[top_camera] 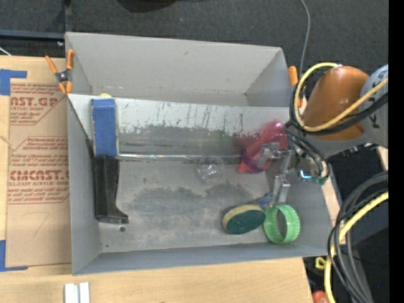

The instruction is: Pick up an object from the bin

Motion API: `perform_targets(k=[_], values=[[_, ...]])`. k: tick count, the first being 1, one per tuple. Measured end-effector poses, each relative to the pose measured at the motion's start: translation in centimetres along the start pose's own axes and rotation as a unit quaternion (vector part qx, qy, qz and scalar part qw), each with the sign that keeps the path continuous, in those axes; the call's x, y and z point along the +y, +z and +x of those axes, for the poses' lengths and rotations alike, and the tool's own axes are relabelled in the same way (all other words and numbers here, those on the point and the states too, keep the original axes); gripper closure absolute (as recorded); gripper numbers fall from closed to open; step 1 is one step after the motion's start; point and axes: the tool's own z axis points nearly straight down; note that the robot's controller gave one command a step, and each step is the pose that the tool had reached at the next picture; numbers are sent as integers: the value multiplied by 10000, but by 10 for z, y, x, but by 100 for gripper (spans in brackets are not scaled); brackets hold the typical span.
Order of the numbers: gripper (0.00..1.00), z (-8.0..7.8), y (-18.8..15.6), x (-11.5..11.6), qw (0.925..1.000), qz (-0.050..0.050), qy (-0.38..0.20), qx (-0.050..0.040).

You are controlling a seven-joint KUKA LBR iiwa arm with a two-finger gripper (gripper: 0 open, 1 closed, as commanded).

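Whether the jaws are apart or together cannot be told. Their tip sits just on the far-wall side of a green plastic ring (282, 224), close enough that contact can't be ruled out. The ring lies flat and round, so no long axis matters. A dark green disc with a pale rim (243, 220) lies against the ring's left side, and a magenta plastic piece (266, 137) lies well beyond it toward the far wall.
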Motion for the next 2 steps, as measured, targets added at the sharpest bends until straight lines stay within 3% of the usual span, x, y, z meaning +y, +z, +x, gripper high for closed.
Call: perform_targets(k=[1,2], values=[[0,0,0,0,10000,0,1,0],[0,40,32,52,9993,-10,-385,18]])
